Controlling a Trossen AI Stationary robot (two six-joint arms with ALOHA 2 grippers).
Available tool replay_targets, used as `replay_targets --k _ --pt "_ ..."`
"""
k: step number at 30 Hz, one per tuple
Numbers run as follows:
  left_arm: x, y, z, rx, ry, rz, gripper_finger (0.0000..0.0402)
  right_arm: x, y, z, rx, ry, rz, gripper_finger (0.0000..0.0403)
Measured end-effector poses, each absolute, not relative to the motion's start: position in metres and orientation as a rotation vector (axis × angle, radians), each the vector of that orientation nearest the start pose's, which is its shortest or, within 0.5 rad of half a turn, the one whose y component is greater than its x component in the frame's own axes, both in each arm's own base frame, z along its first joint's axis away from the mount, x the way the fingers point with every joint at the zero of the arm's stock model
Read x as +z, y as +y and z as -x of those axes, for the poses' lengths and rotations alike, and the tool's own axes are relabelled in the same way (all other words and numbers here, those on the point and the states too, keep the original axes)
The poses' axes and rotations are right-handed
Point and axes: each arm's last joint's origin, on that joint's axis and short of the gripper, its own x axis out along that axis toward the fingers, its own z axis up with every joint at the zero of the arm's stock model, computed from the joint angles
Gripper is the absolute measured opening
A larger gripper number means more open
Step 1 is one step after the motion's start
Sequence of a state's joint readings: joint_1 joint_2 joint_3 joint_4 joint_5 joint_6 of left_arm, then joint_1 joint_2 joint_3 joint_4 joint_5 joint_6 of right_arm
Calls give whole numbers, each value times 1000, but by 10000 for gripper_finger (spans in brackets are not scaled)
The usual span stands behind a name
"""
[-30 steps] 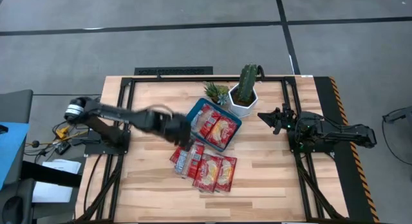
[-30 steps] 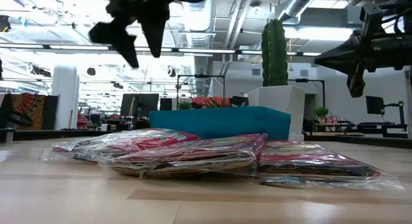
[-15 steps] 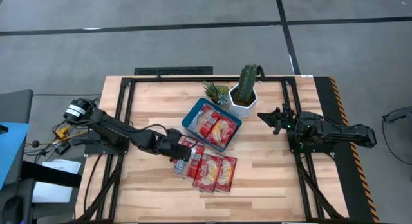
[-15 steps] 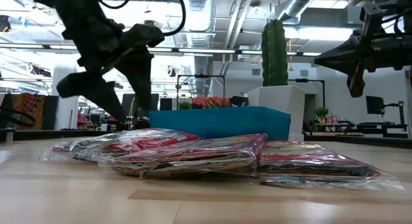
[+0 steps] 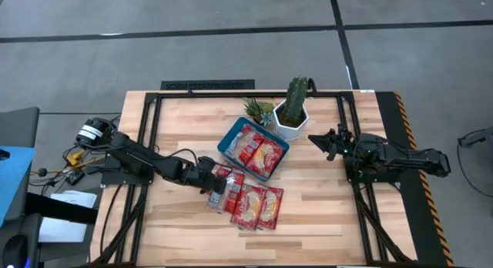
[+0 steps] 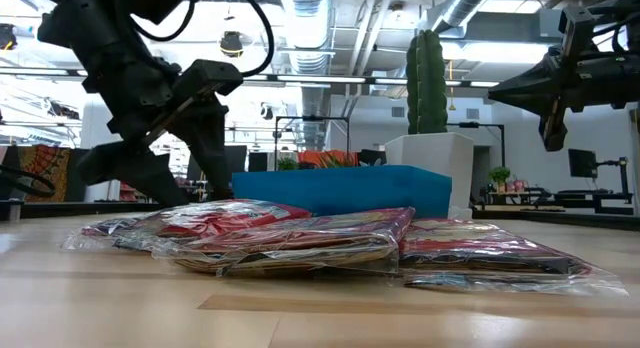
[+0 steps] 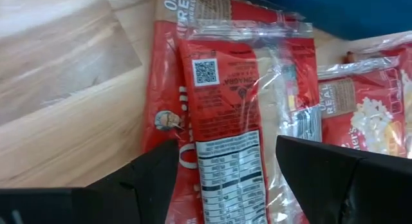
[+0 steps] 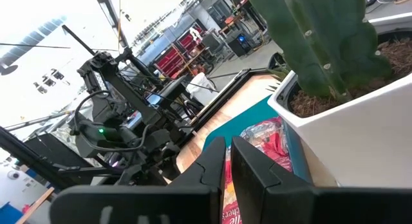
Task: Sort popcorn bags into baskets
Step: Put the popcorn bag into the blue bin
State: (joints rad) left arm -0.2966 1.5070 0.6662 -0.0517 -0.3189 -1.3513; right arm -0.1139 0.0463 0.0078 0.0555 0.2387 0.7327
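Observation:
Several red popcorn bags [image 5: 250,200] lie flat in an overlapping pile [image 6: 300,238] on the wooden table, just near of the teal basket [image 5: 229,134]. More bags [image 5: 254,150] lie inside the basket. My left gripper [image 5: 216,181] is open and low over the pile's left end [image 6: 185,193]. Its fingers stand on either side of a packet lying back side up [image 7: 228,121], with the label and code square showing. My right gripper [image 5: 317,139] waits shut in the air, right of the cactus pot. My left gripper comes down slanting from the table's left, and its fingers [image 7: 151,179] lie on either side of the back-up packet, along its length. I cannot tell whether the fingertips touch the plastic. The packet lies flat on the bags under it.
A white hexagonal pot with a tall cactus [image 5: 291,114] stands at the basket's far right corner, and a small succulent [image 5: 258,110] stands beside it. Black frame rails run along the table's left and right sides. Bare wood lies near of the pile.
My left gripper has come down from high beside the basket's left side and moved a little toward the near-left. It now sits low at the left end of the bag pile. The bags have not moved.

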Motion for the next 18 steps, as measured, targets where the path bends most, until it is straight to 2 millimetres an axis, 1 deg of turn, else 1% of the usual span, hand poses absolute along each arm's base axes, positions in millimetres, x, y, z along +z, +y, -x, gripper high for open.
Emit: replay_targets --k 3,6,10,14,16,18 --pt "149 -70 -261 573 681 990 247 168 -18 -98 -331 -146 -726 52" --pt "142 -70 -265 572 690 985 247 168 -18 -98 -331 -146 -726 52" --pt "130 -77 -281 447 681 1036 232 168 -18 -98 -332 -148 -726 52" --pt "116 -82 -292 389 712 1098 194 168 -18 -98 -332 -147 -726 52" --pt "112 -84 -295 390 729 1127 164 168 -18 -98 -332 -147 -726 52" --pt "110 -84 -295 393 742 1149 126 168 -18 -98 -332 -147 -726 52"
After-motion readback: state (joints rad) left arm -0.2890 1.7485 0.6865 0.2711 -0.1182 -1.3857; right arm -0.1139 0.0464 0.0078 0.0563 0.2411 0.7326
